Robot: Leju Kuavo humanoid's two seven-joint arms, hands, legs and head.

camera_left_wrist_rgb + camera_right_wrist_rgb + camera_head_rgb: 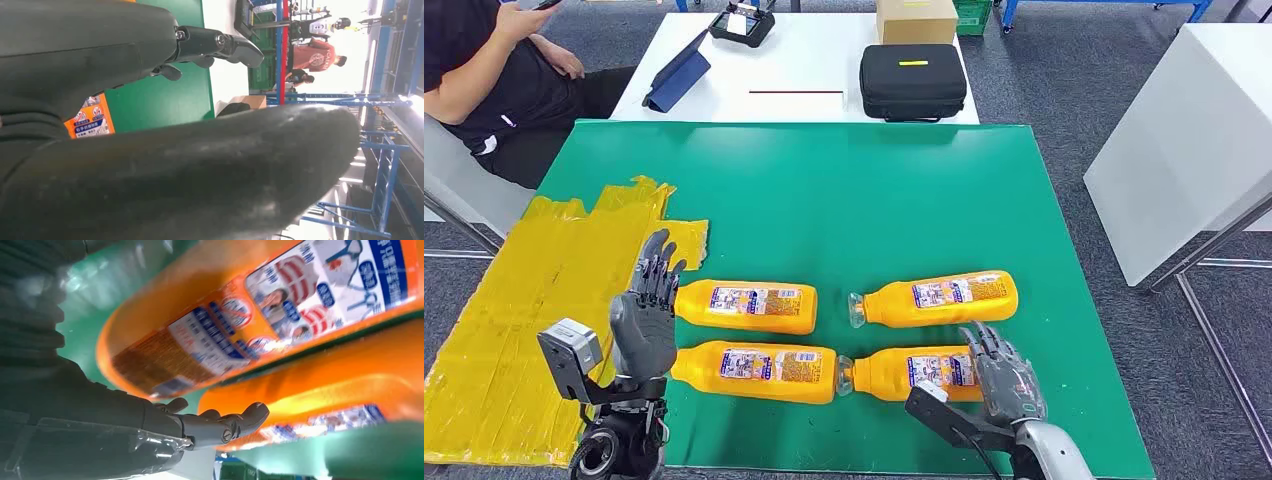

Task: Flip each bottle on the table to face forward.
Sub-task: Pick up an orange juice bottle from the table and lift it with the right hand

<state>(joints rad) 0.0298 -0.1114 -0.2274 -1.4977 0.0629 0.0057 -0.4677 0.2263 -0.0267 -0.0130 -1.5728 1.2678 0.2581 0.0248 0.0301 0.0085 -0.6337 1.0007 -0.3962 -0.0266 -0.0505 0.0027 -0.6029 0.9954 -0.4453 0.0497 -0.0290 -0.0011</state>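
Lying crosswise, right bottles [939, 301] point caps left.

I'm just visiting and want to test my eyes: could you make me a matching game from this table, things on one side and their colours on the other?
Things:
1. bottles
2. mat
3. case
4. tape

Colours:
A. black
B. yellow
C. orange
D. green

Pairs: 1-C, 2-D, 3-A, 4-B
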